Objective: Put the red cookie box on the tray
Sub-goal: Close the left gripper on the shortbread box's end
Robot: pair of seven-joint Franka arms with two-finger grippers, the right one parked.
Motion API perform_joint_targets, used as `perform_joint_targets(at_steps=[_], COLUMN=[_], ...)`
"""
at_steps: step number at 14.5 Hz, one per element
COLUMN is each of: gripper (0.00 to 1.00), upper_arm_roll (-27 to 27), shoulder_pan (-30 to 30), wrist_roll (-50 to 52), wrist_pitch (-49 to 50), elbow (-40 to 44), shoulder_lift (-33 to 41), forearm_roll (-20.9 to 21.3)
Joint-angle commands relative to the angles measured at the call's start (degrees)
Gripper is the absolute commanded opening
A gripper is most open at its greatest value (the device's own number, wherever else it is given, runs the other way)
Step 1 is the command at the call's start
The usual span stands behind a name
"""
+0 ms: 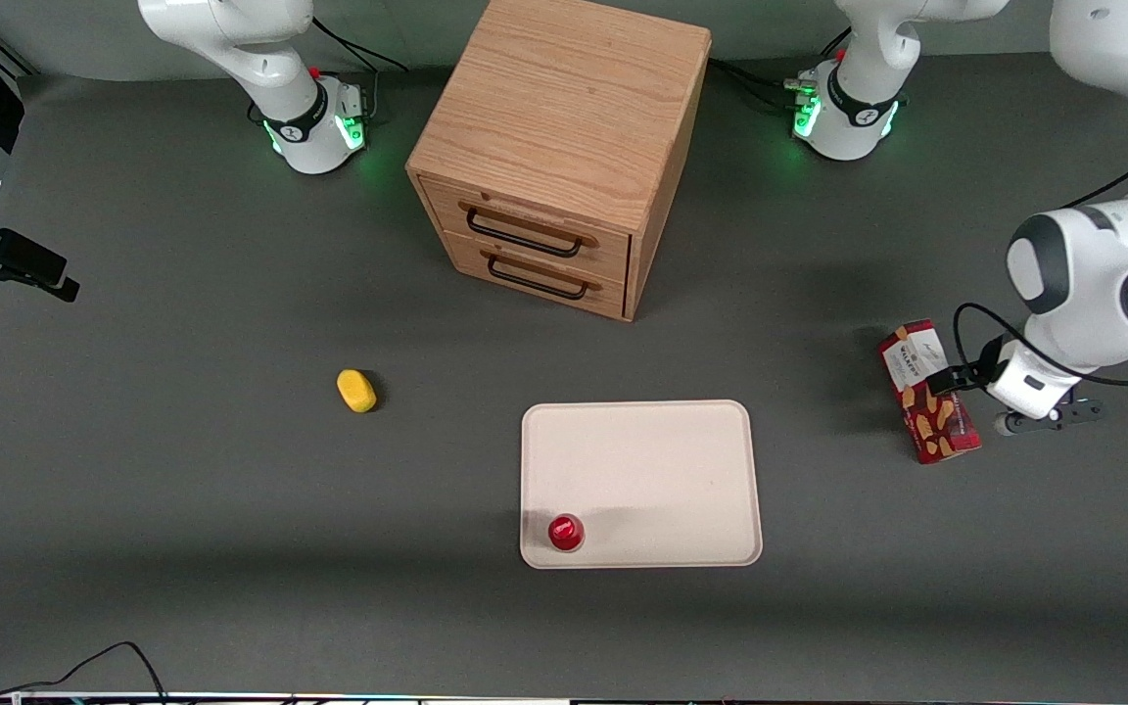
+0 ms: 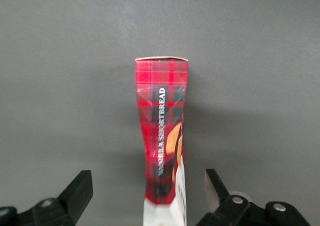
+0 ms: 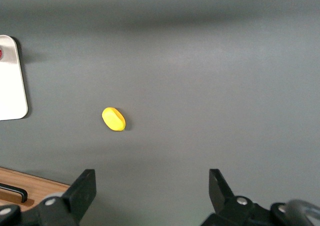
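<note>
Jaws: the left arm's jaws stand spread wide, released, one finger on each side of the red cookie box with a clear gap to both faces; nothing is gripped yet

Risk at the jaws: if they close off-centre, one finger would likely touch first and shove the narrow carton sideways or tip it; the carton's walls already look pinched in the wrist view, so a hard squeeze may crush them

Red cup: sits on the tray's nearest corner, at about 7 o'clock from the tray's middle; a low carry could knock it

Tray: cream, otherwise bare; the box lies on the tabletop near it, at roughly 3 o'clock, toward the working arm's end

Yellow object: well apart, at 9 o'clock of the tray; no threat

Drawer cabinet: farthest, at 12 o'clock; out of the likely path
</note>
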State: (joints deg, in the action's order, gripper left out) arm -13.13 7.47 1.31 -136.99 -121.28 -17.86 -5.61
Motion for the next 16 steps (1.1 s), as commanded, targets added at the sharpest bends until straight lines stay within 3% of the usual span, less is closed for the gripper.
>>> perform_joint_targets(at_steps=[1,2,3,9,13,16], gripper=[0.99,0.95,0.84,0.0,0.0,0.0], upper_arm_roll=[-0.3,-0.3,-0.2,-0.2,-0.1,0.0], shoulder_pan=[0.5,0.5,0.5,0.7,1.3,1.8], wrist_roll=[-3.9,-5.1,-5.7,-5.5,-4.0,0.2], wrist_pitch=[-6.2,-6.9,-7.0,-5.8,3.9,22.0], elbow=[-1.0,-1.2,-1.2,-1.3,0.2,9.1], shoulder_lift=[-3.1,-3.7,-3.8,-3.1,1.8,6.4], forearm_roll=[-4.3,-5.8,-6.6,-6.7,-6.8,-5.7])
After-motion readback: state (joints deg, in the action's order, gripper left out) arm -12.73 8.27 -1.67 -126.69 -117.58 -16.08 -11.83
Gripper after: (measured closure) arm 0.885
